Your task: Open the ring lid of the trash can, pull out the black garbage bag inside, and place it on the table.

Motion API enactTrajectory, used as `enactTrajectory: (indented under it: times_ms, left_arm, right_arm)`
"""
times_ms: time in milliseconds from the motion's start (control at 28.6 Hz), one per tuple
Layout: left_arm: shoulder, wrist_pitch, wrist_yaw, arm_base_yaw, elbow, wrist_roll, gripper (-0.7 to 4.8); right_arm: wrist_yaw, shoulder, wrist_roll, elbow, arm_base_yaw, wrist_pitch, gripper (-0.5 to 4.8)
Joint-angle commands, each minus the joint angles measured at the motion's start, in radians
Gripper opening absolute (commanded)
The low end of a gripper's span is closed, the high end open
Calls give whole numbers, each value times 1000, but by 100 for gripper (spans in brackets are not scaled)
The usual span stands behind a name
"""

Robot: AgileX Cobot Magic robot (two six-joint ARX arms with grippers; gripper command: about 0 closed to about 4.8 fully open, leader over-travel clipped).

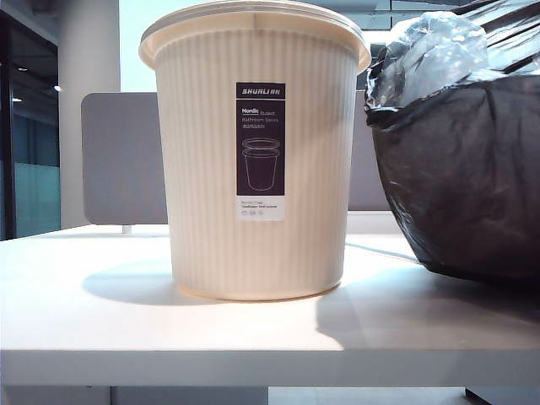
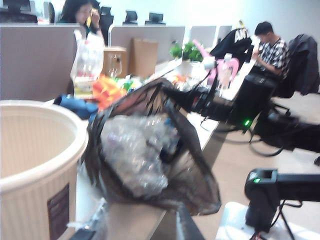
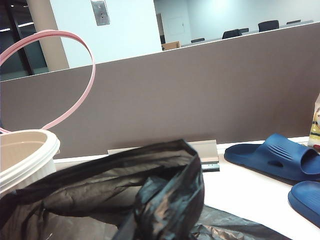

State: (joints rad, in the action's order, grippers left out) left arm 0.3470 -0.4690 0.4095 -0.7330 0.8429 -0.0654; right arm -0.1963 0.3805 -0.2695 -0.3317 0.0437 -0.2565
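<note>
The cream ribbed trash can (image 1: 253,169) stands mid-table (image 1: 101,321). Its cream ring lid (image 3: 94,67) sits flat on the rim. Right of the can sits the black garbage bag (image 1: 464,169), bulky, with clear plastic showing at its top. In the left wrist view the bag (image 2: 145,150) rests beside the can (image 2: 35,150). My right gripper (image 2: 172,95) is shut on the bag's top edge; in its own view a bag fold (image 3: 165,200) hides the fingers. My left gripper (image 2: 141,216) hovers low before the bag, open and holding nothing.
A grey-brown partition (image 3: 200,100) runs behind the table. Two blue slippers (image 3: 280,155) lie on the tabletop right of the bag. Orange and blue clutter (image 2: 105,90) lies beyond the can. The table's front edge (image 1: 253,363) is close to the can. A black arm base (image 2: 265,195) stands off the table.
</note>
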Motion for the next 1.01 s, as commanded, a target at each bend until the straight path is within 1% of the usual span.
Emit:
enactTrajectory:
  times_ms: [35, 210, 314, 454, 524, 629, 768, 873, 978, 1013]
  left_arm:
    - [-39, 23, -44, -1, -66, -3, 173]
    - [-112, 122, -124, -1, -196, -22, 173]
    - [-157, 201, -188, -1, -276, -23, 173]
    - [-204, 286, -286, -1, -372, -56, 173]
    - [-222, 317, -306, -1, -415, -71, 173]
    - [-229, 350, -306, -1, -466, -84, 171]
    - [-229, 352, -322, -1, -510, -80, 88]
    - [-229, 354, -327, -1, -534, -69, 61]
    - [-229, 354, -327, -1, -552, -57, 10]
    - [-229, 355, -327, -1, -556, -56, 6]
  right_arm:
    - [4, -16, -3, 5, -1, -5, -6]
    - [3, -18, 7, 9, -1, 25, -5]
    - [3, -18, 7, 9, -1, 29, -5]
    - [3, -18, 7, 9, -1, 29, -6]
    - [3, -19, 7, 9, -1, 29, -5]
    - [3, -18, 7, 9, -1, 29, -5]
    - [-5, -18, 7, 9, -1, 29, -5]
    - [-5, -18, 7, 9, -1, 32, -5]
    - [-8, -18, 7, 9, -1, 40, -5]
    - [-8, -18, 7, 9, -1, 43, -5]
